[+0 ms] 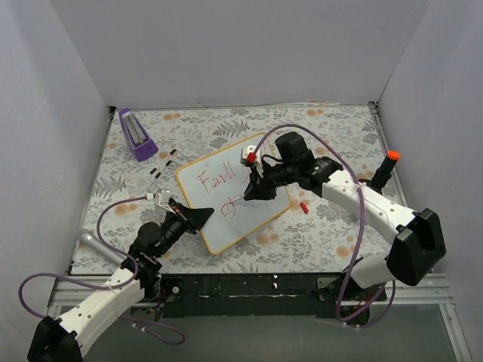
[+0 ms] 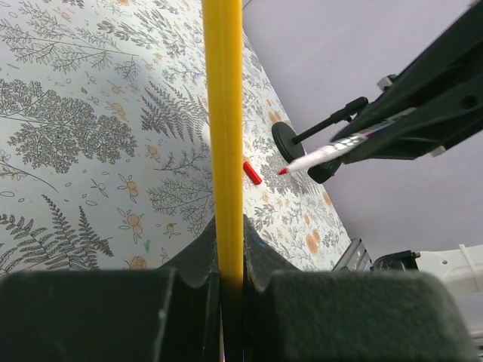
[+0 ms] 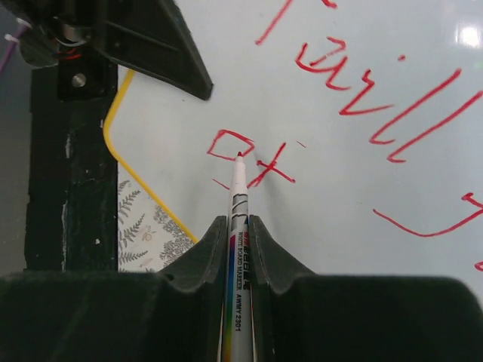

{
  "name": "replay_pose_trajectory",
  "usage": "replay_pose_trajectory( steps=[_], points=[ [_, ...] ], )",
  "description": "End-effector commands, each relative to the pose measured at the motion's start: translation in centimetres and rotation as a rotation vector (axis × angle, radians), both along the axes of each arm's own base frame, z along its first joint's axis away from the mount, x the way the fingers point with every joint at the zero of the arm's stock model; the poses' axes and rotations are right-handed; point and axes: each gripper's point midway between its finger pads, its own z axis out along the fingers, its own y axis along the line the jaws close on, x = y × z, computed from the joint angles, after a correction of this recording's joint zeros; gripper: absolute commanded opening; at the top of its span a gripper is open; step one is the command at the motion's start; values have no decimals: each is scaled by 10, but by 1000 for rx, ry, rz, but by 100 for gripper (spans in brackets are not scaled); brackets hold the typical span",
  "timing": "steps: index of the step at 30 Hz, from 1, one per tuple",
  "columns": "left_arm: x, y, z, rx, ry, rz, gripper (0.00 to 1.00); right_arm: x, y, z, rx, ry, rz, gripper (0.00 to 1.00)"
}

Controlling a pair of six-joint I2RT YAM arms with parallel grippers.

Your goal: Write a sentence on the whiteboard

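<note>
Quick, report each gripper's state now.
Left gripper: jaws closed on the whiteboard, at its yellow frame.
Right gripper: jaws closed on the red whiteboard marker.

The thin yellow-orange frame edge of the whiteboard point(image 2: 223, 113) runs up the middle, pinched at the bottom by the black left gripper point(image 2: 229, 249). Right of centre, a small red cap point(image 2: 253, 173) lies on the fern-printed cloth point(image 2: 90, 136). At upper right, the black right gripper point(image 2: 389, 130) clamps a white, red-tipped marker point(image 2: 324, 154).
</note>
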Motion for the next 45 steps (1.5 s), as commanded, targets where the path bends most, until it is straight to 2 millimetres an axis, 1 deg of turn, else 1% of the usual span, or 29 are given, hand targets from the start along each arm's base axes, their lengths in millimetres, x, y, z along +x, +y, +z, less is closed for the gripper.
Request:
replay_pose_trajectory(
  steps=[1,2,6,10,14,25,45],
  points=[
    [-4,1,52,-118,-166,-7,0,-23,-2,42,124,-73,96,1],
    [-4,1,51,-119,-165,-7,0,-23,-3,42,124,-82,89,1],
    [-5,1,51,-124,-167,-9,0,-17,-9,27,88,-82,45,1],
    [-6,2,51,-126,-169,-9,0,-4,-15,25,80,-93,-11,1],
    [-7,3,50,-130,-169,-6,0,3,-20,24,80,-98,-35,1],
    [-7,3,52,-138,-171,-6,0,10,-22,21,77,-104,-73,1],
    [-8,4,53,-149,-172,-6,0,14,-21,21,71,-112,-82,1]
  ],
)
